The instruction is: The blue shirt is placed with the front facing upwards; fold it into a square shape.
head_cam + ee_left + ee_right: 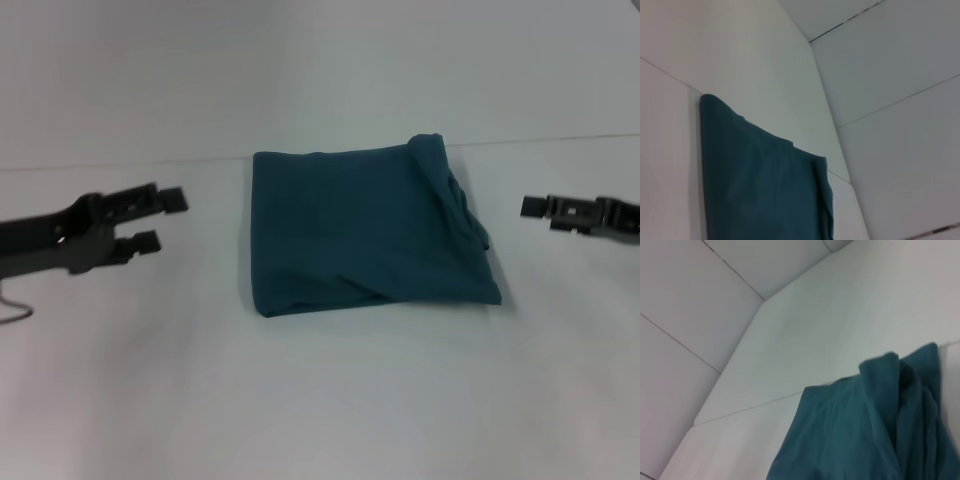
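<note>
The blue shirt (pixel 365 228) lies folded into a rough square on the middle of the white table, with no print showing. Bunched layers and creases run along its right side. My left gripper (pixel 160 220) hovers to the shirt's left, a short gap away, open and holding nothing. My right gripper (pixel 540 210) hangs to the shirt's right, also clear of the cloth. The left wrist view shows a smooth corner of the shirt (pixel 760 185). The right wrist view shows the shirt's (pixel 855 435) rumpled side.
The white table (pixel 320 400) spreads out around the shirt, with a thin seam line (pixel 560 140) crossing it behind the cloth. Pale panelled walls (pixel 890 65) show in both wrist views.
</note>
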`<state>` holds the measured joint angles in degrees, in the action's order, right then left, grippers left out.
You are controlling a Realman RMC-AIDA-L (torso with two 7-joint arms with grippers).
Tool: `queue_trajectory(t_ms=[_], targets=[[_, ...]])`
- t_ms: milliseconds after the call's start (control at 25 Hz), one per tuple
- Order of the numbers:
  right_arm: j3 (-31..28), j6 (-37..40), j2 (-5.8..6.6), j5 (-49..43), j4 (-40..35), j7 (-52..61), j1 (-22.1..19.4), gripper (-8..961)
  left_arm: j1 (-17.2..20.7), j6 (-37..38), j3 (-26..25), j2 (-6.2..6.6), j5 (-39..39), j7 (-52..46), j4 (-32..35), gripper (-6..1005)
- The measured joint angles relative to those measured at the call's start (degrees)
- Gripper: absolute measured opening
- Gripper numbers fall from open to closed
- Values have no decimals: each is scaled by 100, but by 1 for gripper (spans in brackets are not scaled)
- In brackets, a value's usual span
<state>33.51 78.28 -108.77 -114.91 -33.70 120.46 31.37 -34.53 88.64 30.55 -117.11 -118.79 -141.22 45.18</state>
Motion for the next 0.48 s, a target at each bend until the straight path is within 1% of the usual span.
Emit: queue_trajectory(t_ms=[40,200,400,480], targets=[[4,-2,59,-71,-70,121,97,827,102,141,-57,0,-2,101,38,949],[29,-52,200,-535,-420,749,476,823,396,476,-131,-27,-12,359,158,949],[59,-249,307,-1600,-696,1647,1249,818,566,602,-161,-71,-154,466,217,949],[84,-338,311,-1937,-701,1882,1502,815,581,630,-163,-76,-211,496,220,949]])
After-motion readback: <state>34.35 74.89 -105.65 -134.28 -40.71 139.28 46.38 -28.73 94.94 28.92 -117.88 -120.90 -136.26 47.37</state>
